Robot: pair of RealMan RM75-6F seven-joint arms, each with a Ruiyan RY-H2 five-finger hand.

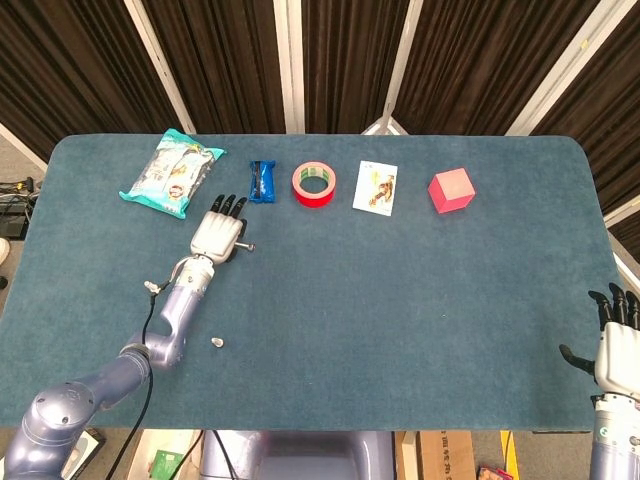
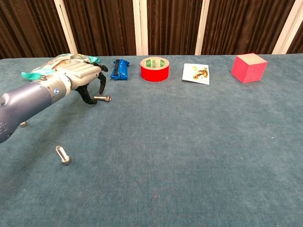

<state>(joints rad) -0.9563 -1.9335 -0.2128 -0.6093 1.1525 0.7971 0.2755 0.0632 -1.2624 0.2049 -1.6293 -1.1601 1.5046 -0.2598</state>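
My left hand (image 1: pixel 218 235) hovers palm down over the blue table, its fingers apart and arched, and it holds nothing. A small silver bolt (image 1: pixel 243 247) lies just right of it; in the chest view the thumb tip is right at the near end of that bolt (image 2: pixel 102 98), under the left hand (image 2: pixel 83 78). My right hand (image 1: pixel 615 335) is at the table's near right corner, fingers spread and empty; the chest view does not show it.
Along the far side lie a snack bag (image 1: pixel 172 172), a blue bar (image 1: pixel 261 181), a red tape roll (image 1: pixel 314 184), a picture card (image 1: pixel 375 188) and a pink cube (image 1: pixel 451 189). Two more bolts (image 2: pixel 63 155) (image 2: pixel 22 124) lie near the left arm.
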